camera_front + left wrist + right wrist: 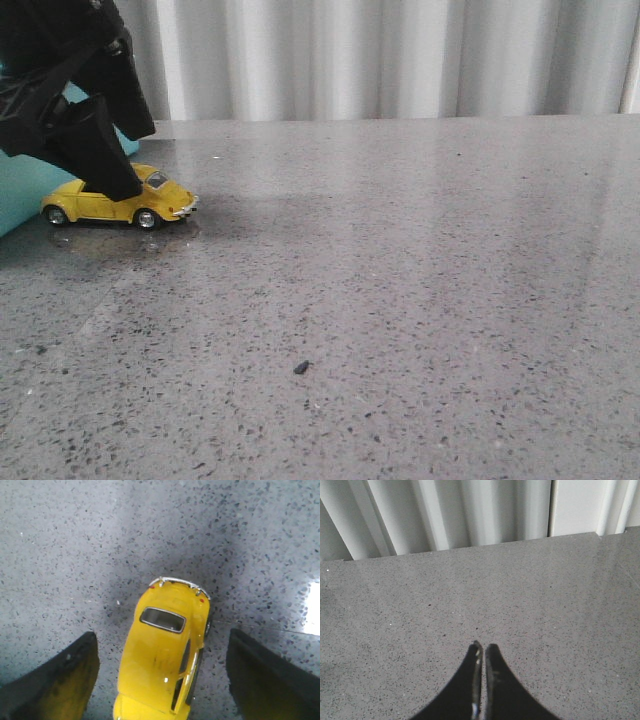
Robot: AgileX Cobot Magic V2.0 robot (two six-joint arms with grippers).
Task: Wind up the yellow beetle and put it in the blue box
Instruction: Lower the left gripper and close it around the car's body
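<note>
The yellow beetle (118,203) stands on its wheels on the grey table at the far left, just in front of the blue box (22,190), of which only a turquoise side shows behind my arm. My left gripper (122,186) hangs over the beetle's roof. In the left wrist view the beetle (162,655) lies between the two wide-apart fingers (70,675), which are clear of its sides; the gripper (162,667) is open. My right gripper (483,647) is shut and empty over bare table; it does not show in the front view.
A small dark speck (300,367) lies on the speckled grey table (420,280) near the front middle. A pale pleated curtain (400,55) runs along the far edge.
</note>
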